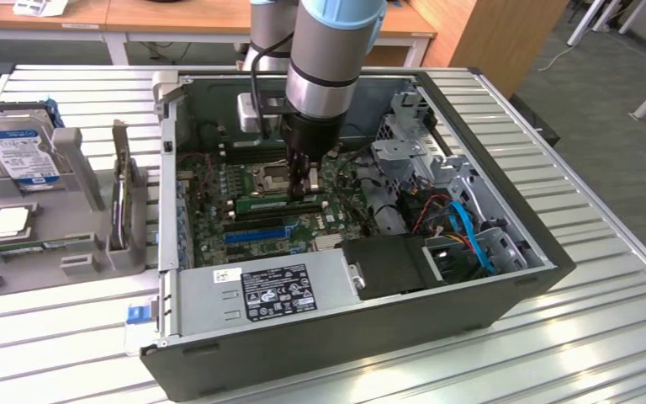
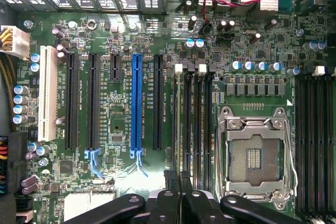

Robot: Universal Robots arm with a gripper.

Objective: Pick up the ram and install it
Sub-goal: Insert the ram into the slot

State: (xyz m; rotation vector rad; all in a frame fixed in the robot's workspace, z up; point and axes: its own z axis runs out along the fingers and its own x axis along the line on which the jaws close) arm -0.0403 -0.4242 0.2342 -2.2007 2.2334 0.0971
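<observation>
The ribbed metal worktop carries an open computer case lying on its side, with wooden desks behind. In the exterior view, the gripper is clenched to a narrow gap deep in the case. Its tips sit at one end of the ram, which lies along a slot on the motherboard; we cannot tell pinch from press. We judge that seating calls for a straight downward push, with the stick kept upright. A hard drive stands well apart on that view's left.

In the wrist view, the gripper hovers over the black memory slots. The CPU socket just beside them and the nearby capacitors crowd the approach.
</observation>
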